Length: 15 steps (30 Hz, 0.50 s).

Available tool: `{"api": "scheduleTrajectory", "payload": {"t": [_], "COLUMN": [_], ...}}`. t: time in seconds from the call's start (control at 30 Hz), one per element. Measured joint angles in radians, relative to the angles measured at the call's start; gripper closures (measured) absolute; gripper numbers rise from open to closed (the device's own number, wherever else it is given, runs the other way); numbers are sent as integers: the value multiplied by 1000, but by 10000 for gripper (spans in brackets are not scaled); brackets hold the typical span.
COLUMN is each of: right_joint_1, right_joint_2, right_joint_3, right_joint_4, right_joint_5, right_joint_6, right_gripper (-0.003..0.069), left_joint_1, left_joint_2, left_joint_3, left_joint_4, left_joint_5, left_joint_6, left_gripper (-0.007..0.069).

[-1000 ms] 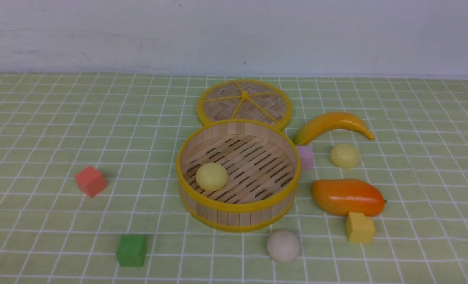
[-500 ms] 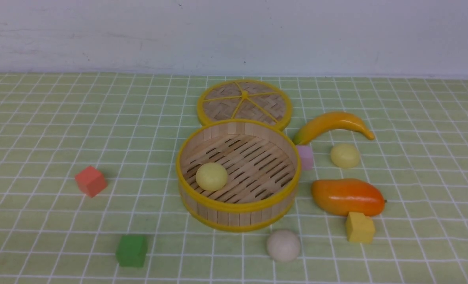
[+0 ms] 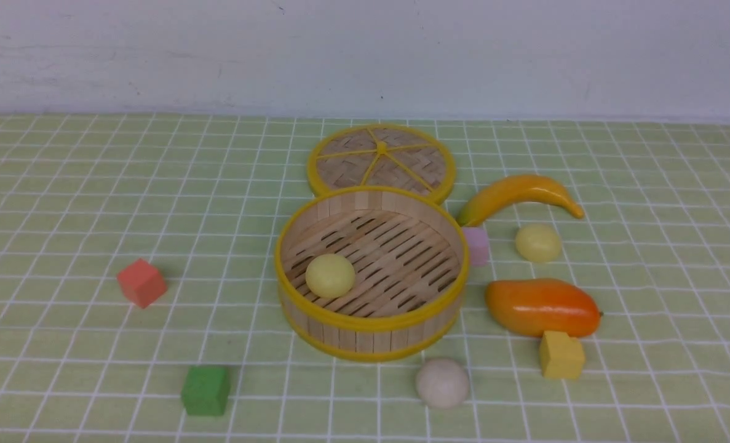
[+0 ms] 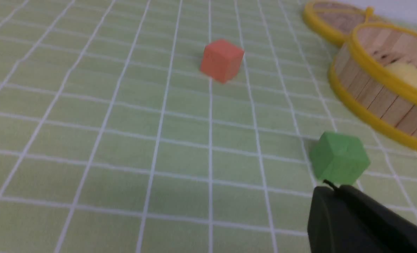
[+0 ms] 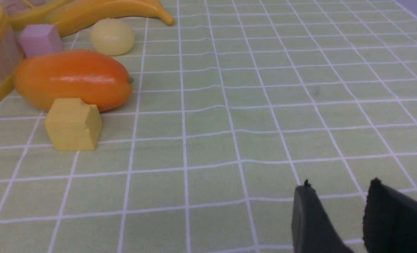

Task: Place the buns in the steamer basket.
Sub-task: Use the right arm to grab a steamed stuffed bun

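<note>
Inside steamer basket [image 3: 371,323]: 1 yellow bun [image 3: 330,275]. 2nd yellow bun [image 3: 537,242] near banana [image 3: 518,194], grey bun [image 3: 442,383] just in front of basket, both on table [image 3: 94,184]. Nothing on table moved since 1 sec ago. L pincer [image 4: 329,187] closed tight, R pincer [image 5: 340,184] gaping, both empty. 2 buns to go.

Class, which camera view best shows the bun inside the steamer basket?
The front view: the pale yellow bun lies whole and sharp on the floor of the steamer basket. The left wrist view shows it blurred and partly hidden behind the rim. The right wrist view catches only the basket's edge, not this bun.
</note>
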Motion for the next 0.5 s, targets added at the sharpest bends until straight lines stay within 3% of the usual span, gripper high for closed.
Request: {"api": "scheduleTrajectory", "payload": {"t": [0.5], "right_joint_1": [0], "right_joint_2": [0], "right_joint_3": [0], "right_joint_4": [-7], "right_joint_5": [0], "right_joint_6": [0], "right_gripper": [420], "left_joint_1": [0], "left_joint_2": [0], "left_joint_3": [1], "left_joint_4": [0], "left_joint_5": [14], "left_joint_6": [0], "left_gripper": [629]}}
